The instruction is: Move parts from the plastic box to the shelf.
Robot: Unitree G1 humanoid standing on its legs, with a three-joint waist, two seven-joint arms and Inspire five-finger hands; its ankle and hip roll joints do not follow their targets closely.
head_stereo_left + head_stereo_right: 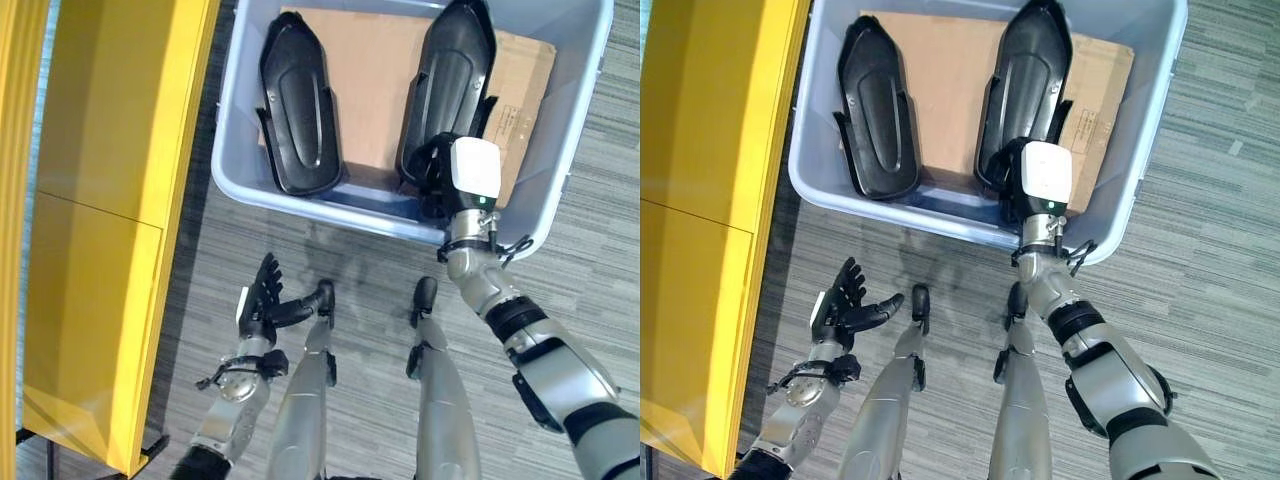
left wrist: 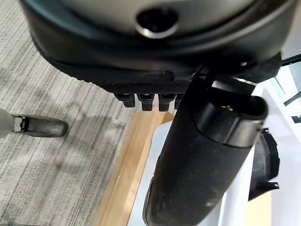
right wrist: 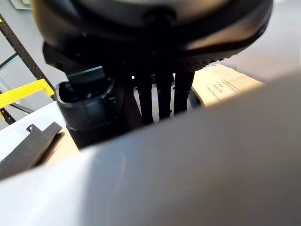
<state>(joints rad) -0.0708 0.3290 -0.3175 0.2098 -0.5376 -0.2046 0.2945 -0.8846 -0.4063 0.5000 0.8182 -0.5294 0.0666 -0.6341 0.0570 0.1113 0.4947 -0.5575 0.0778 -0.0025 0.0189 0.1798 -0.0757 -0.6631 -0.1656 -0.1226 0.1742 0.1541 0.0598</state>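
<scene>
Black part [image 1: 448,90] runs lengthwise straight ahead of the right hand [image 1: 437,165] inside the box [image 1: 575,190]; fingers at its near end, grip hidden, possibly closing. Left hand [image 1: 262,300] hangs open, farther off.

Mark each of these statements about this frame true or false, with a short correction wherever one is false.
1. Two black moulded plastic parts lie in the pale blue plastic box. True.
2. The parts rest on a green cloth. False: they lie on a brown cardboard sheet.
3. The left robot hand holds a part. False: it hangs open over the grey carpet floor, holding nothing.
4. The right robot hand reaches into the box at the right-hand part's near end. True.
5. The yellow shelf stands on the robot's right. False: it is on its left.
</scene>
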